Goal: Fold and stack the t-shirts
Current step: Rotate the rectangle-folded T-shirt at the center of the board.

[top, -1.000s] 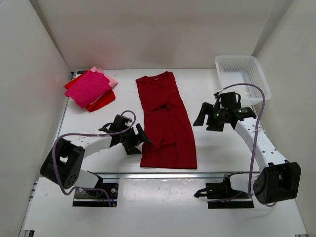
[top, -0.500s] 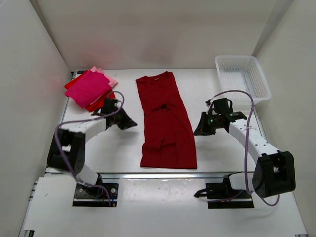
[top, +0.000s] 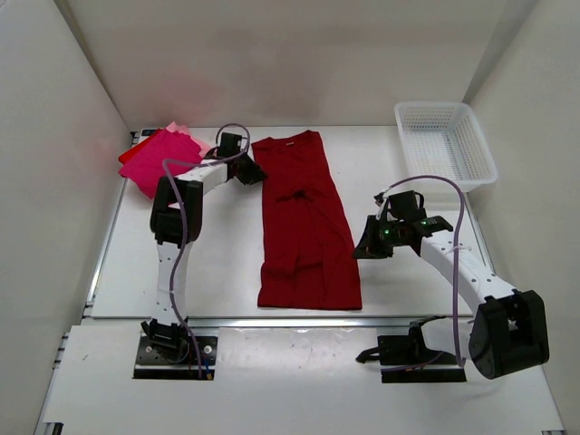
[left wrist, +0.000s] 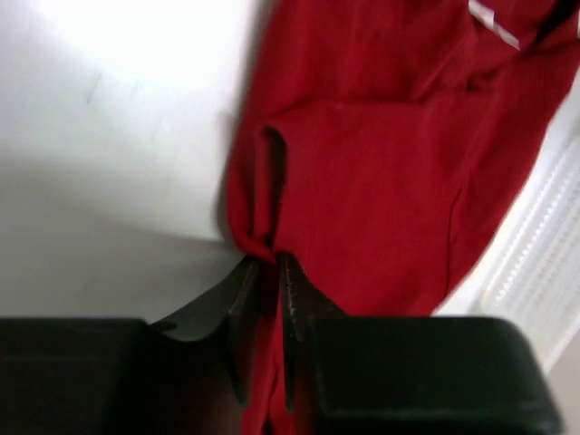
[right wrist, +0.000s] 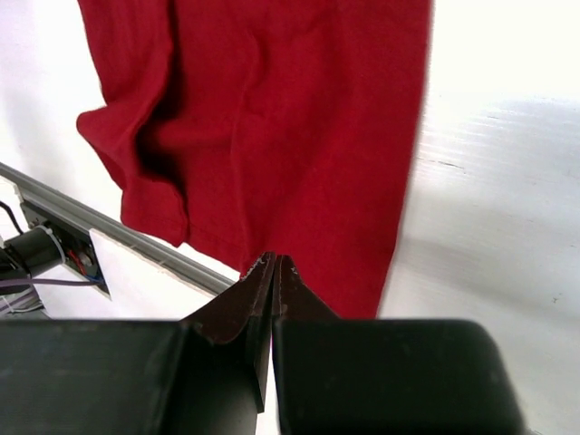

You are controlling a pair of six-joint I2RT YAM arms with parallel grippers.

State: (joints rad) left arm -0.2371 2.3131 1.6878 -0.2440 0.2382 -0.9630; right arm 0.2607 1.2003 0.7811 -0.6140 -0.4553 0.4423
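White table (top: 217,263) and bare white walls surround the work. At the far left corner sits the folded stack (top: 161,163), magenta on top with pink and bright red edges showing beneath. Just right of it, the left gripper (top: 248,171) is at the far left corner of the dark red shirt (top: 306,227), jaws narrowed to a slit and pinching a fold of that cloth. This shirt lies long and narrow down the table's middle, collar away. Right gripper (top: 365,246) hovers by its right edge, jaws pressed together. A white lattice basket (top: 444,143) stands far right
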